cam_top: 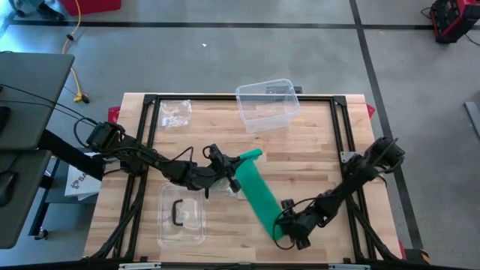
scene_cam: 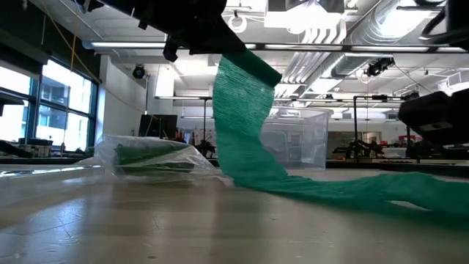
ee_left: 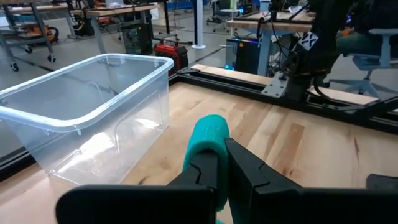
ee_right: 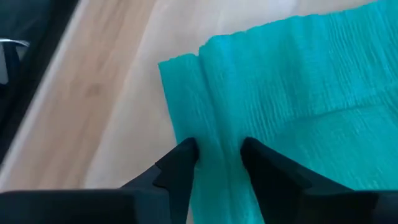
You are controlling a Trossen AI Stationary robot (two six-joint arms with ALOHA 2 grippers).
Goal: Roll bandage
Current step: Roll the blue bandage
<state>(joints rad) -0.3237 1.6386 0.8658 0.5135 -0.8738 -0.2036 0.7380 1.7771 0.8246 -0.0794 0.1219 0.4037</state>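
Between both pincers, crinkled green bandage (cam_top: 259,191) drapes.

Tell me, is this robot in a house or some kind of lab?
Probably a robotics lab or workshop, not a house. The low view shows bare ceiling pipes and more metal workbenches behind the table. From above, the floor is grey concrete marked with dark tape, and the left wrist view shows an office chair.

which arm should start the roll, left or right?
Right, probably. The right hand is part open around the bandage at its free end lying on the table, where rolling can begin. The left hand is shut on the other end, holding it raised.
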